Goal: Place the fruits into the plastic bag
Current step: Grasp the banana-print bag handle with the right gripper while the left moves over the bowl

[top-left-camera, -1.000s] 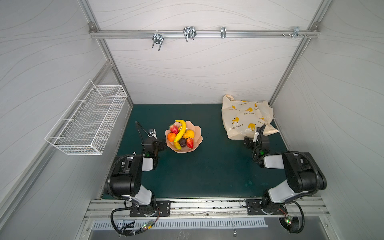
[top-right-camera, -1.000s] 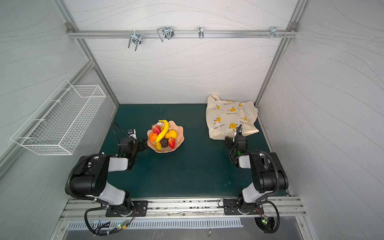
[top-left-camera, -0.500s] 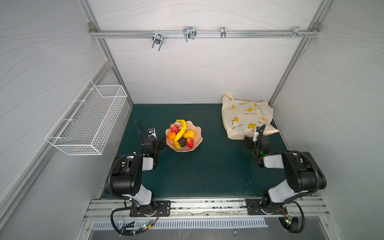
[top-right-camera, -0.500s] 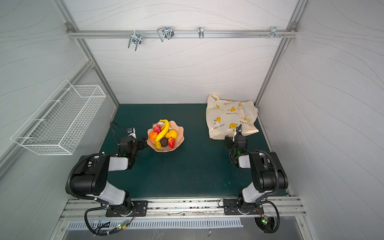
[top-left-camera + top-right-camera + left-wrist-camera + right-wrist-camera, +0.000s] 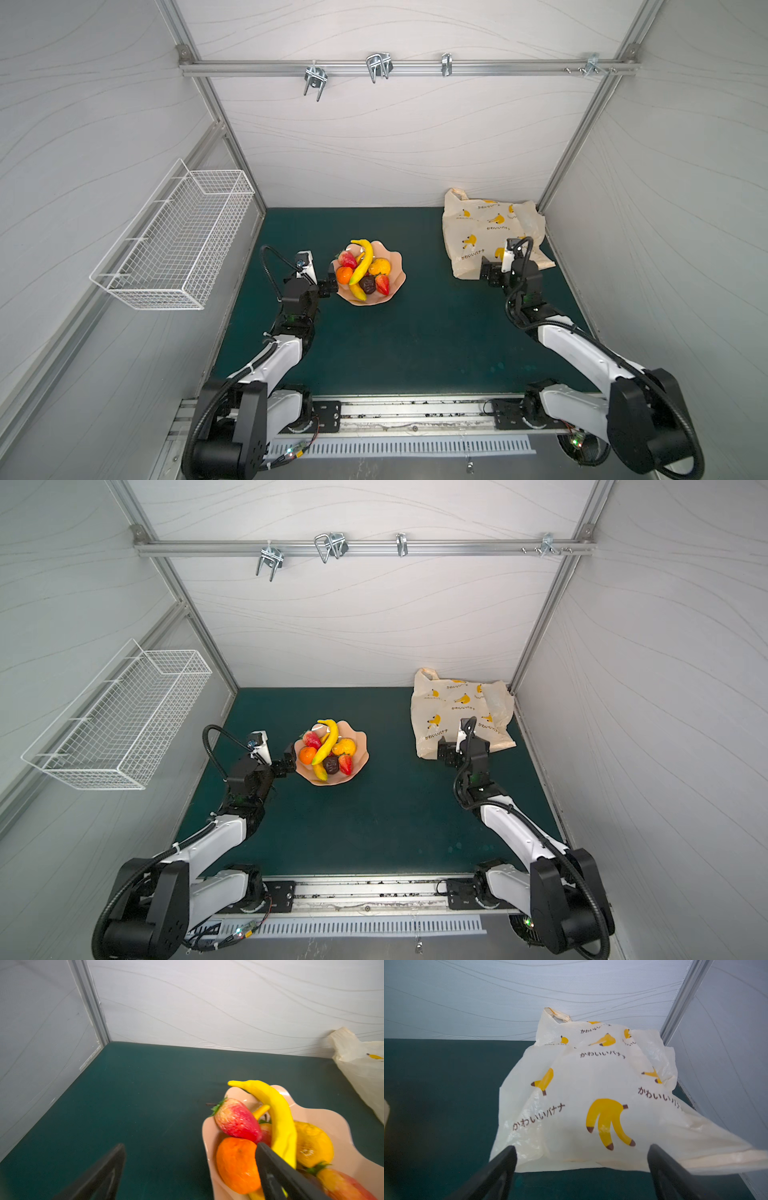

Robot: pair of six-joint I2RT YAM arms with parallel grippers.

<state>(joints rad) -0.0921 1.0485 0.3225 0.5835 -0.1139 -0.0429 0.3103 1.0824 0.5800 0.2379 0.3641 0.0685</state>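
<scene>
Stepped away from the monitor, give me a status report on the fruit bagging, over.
Left claw open at rim of pink bowl; right claw open at near edge of plastic bag. Fruits all in bowl. Bag lies flat; nothing in the way.

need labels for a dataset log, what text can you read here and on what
"かわいいバナナ": dark print on the bag, repeated among its banana prints.
Copies at its folded top and side edge: cut off, only partly readable.
No text seen on the fruits, bowl or basket.
</scene>
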